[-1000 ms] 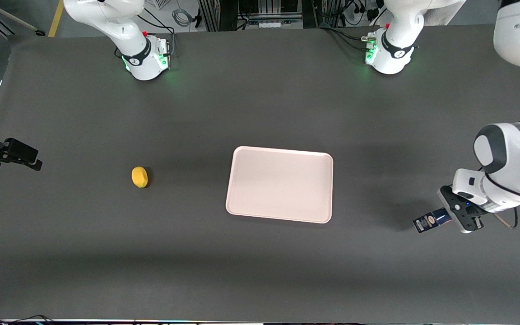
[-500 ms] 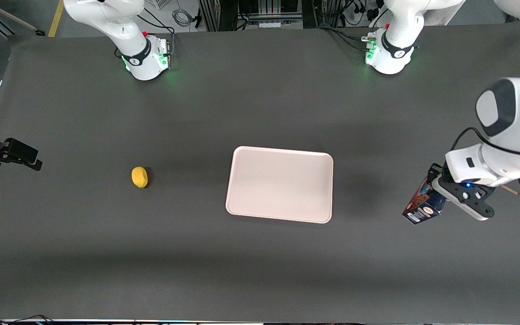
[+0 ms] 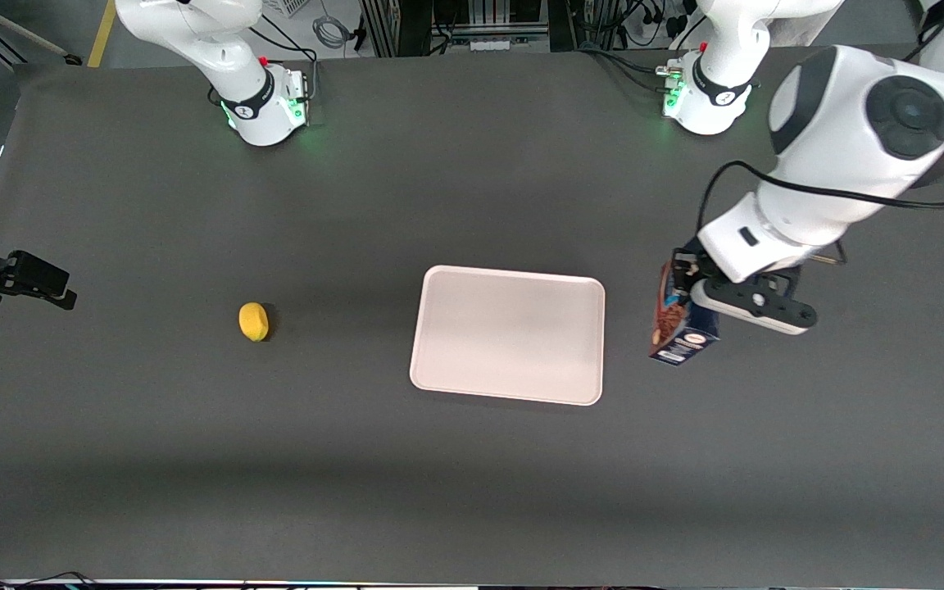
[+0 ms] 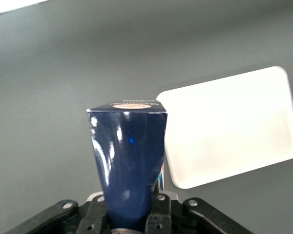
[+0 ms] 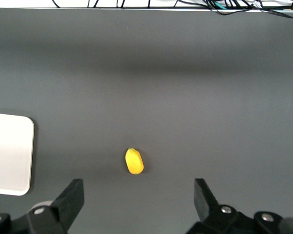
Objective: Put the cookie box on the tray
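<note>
Looking from the front, you are seeing the pincer (image 3: 697, 297) clenching the cookie box (image 3: 679, 324) in the air just beside the tray (image 3: 508, 334), toward the working arm's end of the table (image 3: 472, 459); a yellow lump (image 3: 253, 320) is lying well apart toward the parked arm's end. Turning to the left wrist view, you are watching the cookie box (image 4: 129, 165) sticking out of the pincer (image 4: 129, 222), its end overlapping the tray's (image 4: 234, 126) corner. From the right wrist, the yellow lump (image 5: 134, 161) is sitting near the tray (image 5: 10, 153).

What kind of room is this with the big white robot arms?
Probably a robot lab. Several white arms are bolted to a dark table, with cables and metal racks past its edge. The working arm's claw holds a cookie box beside a tray.
</note>
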`<state>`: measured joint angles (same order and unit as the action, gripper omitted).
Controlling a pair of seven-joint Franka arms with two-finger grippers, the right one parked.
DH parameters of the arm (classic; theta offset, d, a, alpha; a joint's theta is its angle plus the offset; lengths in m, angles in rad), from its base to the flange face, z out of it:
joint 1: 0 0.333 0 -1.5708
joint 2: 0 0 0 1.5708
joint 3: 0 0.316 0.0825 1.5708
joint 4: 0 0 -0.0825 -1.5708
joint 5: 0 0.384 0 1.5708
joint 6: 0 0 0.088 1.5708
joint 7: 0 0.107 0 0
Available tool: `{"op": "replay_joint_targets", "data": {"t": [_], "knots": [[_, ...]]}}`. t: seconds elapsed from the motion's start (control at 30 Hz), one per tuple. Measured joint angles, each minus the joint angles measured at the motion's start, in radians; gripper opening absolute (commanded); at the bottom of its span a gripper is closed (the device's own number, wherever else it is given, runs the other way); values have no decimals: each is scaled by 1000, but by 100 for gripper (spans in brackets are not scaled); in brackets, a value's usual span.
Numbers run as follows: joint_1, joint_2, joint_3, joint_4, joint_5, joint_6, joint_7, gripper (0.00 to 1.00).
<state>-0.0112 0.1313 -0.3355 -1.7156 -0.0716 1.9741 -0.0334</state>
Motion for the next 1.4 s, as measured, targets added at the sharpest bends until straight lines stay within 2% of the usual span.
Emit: {"op": "replay_joint_targets", "data": {"t": [0.4,0.57,0.8,1.03,1.4], "knots": [[-18,59,-109,-8,72,3,-234,21],[-30,111,-134,-34,109,69,-304,22],[-69,210,-150,-76,240,188,-431,21],[-108,308,-152,-81,356,236,-533,21],[-120,382,-152,-80,397,284,-573,21]]}}
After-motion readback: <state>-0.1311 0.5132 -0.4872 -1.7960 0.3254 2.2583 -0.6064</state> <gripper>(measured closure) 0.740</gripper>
